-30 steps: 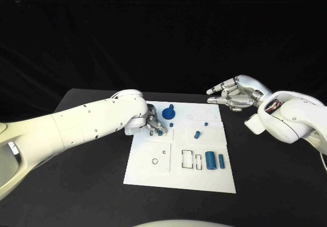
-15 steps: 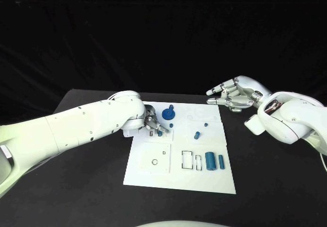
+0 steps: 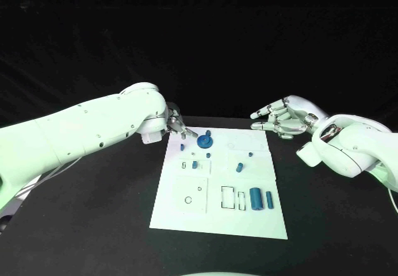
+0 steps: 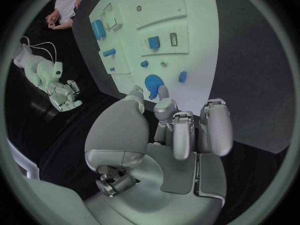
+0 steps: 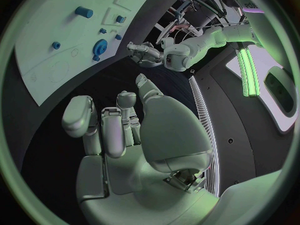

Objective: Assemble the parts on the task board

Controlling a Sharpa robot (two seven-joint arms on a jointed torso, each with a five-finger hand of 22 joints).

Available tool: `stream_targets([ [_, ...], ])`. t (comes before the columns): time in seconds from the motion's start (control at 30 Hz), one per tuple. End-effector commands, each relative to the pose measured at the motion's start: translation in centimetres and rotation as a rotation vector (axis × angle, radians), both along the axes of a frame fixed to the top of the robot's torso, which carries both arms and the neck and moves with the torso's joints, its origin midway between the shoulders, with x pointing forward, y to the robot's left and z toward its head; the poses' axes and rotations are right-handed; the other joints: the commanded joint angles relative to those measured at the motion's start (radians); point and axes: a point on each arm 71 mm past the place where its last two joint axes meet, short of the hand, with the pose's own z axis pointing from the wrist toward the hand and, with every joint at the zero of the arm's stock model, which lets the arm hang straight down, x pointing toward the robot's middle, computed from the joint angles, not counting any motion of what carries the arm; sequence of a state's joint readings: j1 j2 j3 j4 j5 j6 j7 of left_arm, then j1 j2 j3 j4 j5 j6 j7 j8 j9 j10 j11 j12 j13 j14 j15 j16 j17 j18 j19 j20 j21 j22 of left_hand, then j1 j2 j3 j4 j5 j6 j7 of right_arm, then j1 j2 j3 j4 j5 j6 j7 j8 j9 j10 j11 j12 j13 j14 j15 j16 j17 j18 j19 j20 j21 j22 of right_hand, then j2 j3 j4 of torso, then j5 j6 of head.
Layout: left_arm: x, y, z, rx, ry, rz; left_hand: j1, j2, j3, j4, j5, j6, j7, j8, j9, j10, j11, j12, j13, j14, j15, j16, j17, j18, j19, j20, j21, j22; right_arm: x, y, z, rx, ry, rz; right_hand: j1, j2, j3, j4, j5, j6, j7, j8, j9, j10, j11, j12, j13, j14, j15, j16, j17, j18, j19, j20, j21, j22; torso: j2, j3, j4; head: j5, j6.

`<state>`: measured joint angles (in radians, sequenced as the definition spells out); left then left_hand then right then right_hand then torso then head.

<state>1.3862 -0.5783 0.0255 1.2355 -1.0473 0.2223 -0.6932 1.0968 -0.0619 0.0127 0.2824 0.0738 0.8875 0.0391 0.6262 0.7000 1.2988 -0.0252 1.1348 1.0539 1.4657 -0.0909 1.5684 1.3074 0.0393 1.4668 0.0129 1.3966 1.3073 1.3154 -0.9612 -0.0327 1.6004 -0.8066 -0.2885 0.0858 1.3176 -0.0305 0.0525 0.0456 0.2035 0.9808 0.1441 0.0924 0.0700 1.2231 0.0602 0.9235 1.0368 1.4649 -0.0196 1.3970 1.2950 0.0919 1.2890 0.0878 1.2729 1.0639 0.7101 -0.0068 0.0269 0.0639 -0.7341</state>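
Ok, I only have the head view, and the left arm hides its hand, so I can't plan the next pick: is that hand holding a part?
Observer: No. Its wrist view shows the left hand with a bare palm and fingers apart.
Operator: What's in front of its fingertips?
Observer: The round blue part on the board, just beyond them; I see no contact.
Operator: And the right hand?
Observer: Its wrist view shows the right hand empty too, away from the board.

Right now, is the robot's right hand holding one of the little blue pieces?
No, the right hand hovers off the task board with nothing in its fingers.
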Motion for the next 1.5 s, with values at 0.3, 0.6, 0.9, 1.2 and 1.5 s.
stream_targets([
  [0.3,2.7,0.6,-0.2,0.087,0.036,0.003,0.017,0.005,-0.013,0.001,0.004,0.004,0.008,-0.010,-0.011,-0.004,0.002,0.002,0.003,0.105,0.006,0.002,0.263,0.006,0.043,0.009,0.004,0.099,0.0,0.5,-0.1,-0.007,0.007,0.023,-0.002,0.009,-0.006,0.000,0.004,-0.007,0.004,0.003,-0.001,-0.007,-0.001,-0.006,-0.001,0.043,0.003,-0.005,-0.002,0.016,-0.007,0.003,-0.007,-0.001,0.006,-0.0041,-0.0026,0.009,0.006],
  [0.6,3.6,1.1,-1.6,0.115,0.083,0.023,0.020,0.015,-0.020,0.005,0.003,0.013,0.007,-0.010,-0.016,0.002,0.001,0.011,0.012,0.105,0.006,0.002,0.263,0.005,0.046,0.009,0.010,0.105,0.1,0.7,-0.2,-0.006,0.008,0.029,-0.002,0.010,-0.006,0.000,0.004,-0.007,0.004,0.003,-0.001,-0.006,-0.001,-0.005,0.000,0.043,0.003,-0.005,-0.001,0.016,-0.007,0.003,-0.007,-0.001,0.005,-0.0030,-0.0035,0.013,0.003],
  [0.9,3.9,1.1,-3.0,0.109,0.119,0.027,0.023,0.021,-0.022,0.005,0.003,0.018,0.006,-0.009,-0.018,0.006,0.001,0.016,0.017,0.105,0.006,0.002,0.263,0.004,0.047,0.009,0.013,0.108,0.1,0.9,-0.2,-0.005,0.008,0.033,-0.002,0.011,-0.006,0.000,0.005,-0.007,0.003,0.003,-0.001,-0.007,-0.001,-0.005,-0.001,0.043,0.003,-0.005,-0.001,0.016,-0.007,0.003,-0.007,-0.001,0.004,-0.0030,-0.0028,0.012,-0.001],
  [1.2,3.8,1.0,-3.7,0.114,0.152,0.015,0.030,0.028,-0.025,0.003,0.003,0.022,0.005,-0.009,-0.022,0.008,0.000,0.019,0.019,0.105,0.005,0.002,0.263,0.003,0.049,0.009,0.018,0.113,0.1,0.9,-0.2,-0.005,0.009,0.033,-0.002,0.013,-0.007,0.001,0.005,-0.007,0.003,0.003,-0.001,-0.007,-0.001,-0.005,-0.001,0.043,0.003,-0.006,-0.001,0.016,-0.007,0.003,-0.008,-0.002,0.003,-0.0017,-0.0019,0.011,-0.002],
  [1.5,3.6,0.9,-4.4,0.120,0.180,0.007,0.043,0.035,-0.028,-0.001,0.003,0.025,0.004,-0.009,-0.026,0.009,-0.001,0.021,0.020,0.105,0.004,0.002,0.263,0.003,0.050,0.008,0.020,0.115,0.0,0.9,-0.2,-0.005,0.009,0.034,-0.002,0.013,-0.007,0.001,0.005,-0.007,0.003,0.003,-0.001,-0.007,-0.001,-0.005,-0.001,0.043,0.003,-0.006,-0.001,0.016,-0.007,0.003,-0.008,-0.002,0.004,-0.0025,-0.0023,0.012,-0.003],
])
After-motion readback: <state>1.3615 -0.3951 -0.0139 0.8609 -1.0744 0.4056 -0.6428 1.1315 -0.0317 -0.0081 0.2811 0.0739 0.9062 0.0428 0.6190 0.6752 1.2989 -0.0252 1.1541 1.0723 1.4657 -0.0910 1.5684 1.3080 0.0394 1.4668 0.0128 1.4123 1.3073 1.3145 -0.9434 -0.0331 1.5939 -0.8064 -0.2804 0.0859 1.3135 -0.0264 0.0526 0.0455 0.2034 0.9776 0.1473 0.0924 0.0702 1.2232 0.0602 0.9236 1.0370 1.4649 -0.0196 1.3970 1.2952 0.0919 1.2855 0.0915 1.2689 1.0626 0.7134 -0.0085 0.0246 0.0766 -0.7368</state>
